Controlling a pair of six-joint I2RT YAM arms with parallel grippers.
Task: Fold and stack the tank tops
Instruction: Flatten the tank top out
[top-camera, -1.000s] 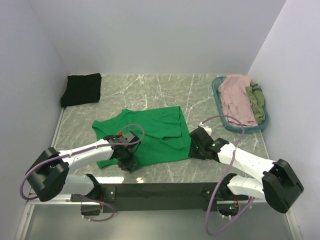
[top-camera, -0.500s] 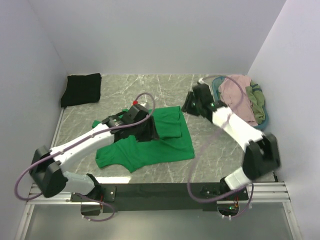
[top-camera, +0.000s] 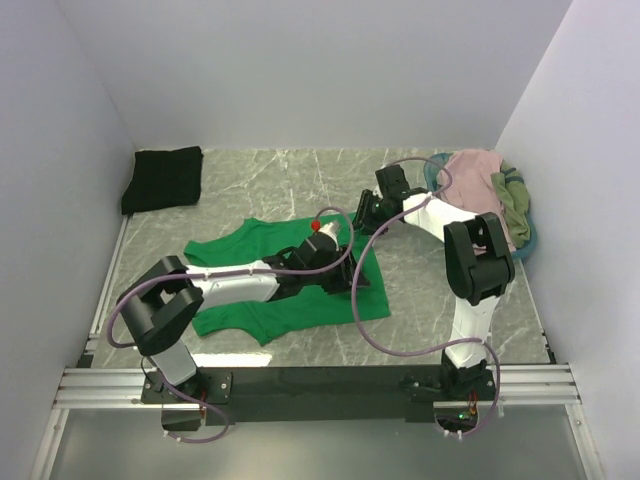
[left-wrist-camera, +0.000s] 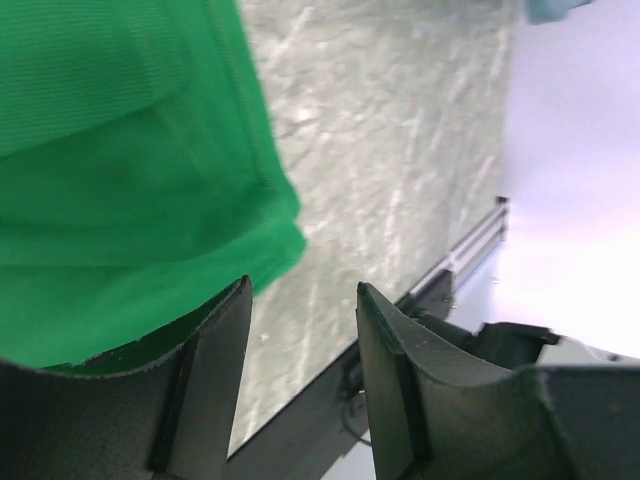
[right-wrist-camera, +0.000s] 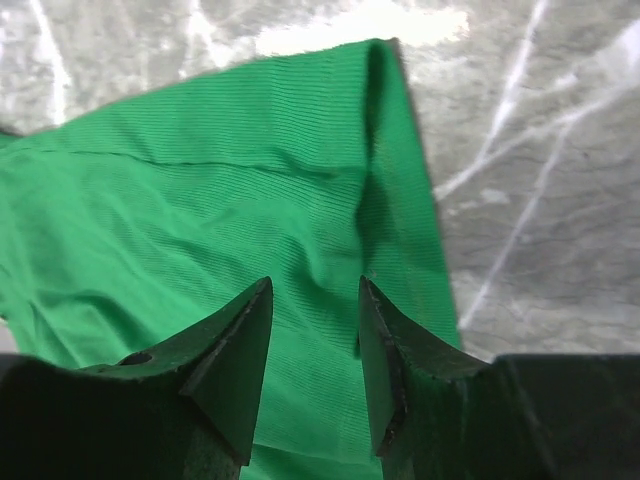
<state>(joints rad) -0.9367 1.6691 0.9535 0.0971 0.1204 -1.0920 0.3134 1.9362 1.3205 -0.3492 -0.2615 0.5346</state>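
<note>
Two arms meet over the green top (top-camera: 285, 312), which lies spread on the middle of the desk (top-camera: 280, 180), straps to the left. The left jaws are released and hold nothing. Beyond them the top's (left-wrist-camera: 130, 200) right edge ends in a corner, and bare desk (left-wrist-camera: 400, 150) runs from there to the rail (left-wrist-camera: 470, 250). The right jaws are released too. They hang over the top's (right-wrist-camera: 200, 220) far right edge, with free desk (right-wrist-camera: 540, 200) just beside it. The right arm's cable (top-camera: 352, 300) loops across the top's right part. A black top (top-camera: 160, 178) lies folded in the far left corner, well apart. The basket (top-camera: 432, 175) at the far right holds a pink top (top-camera: 475, 175) and an olive top (top-camera: 515, 200), and the right arm (top-camera: 430, 212) passes just beside it.
</note>
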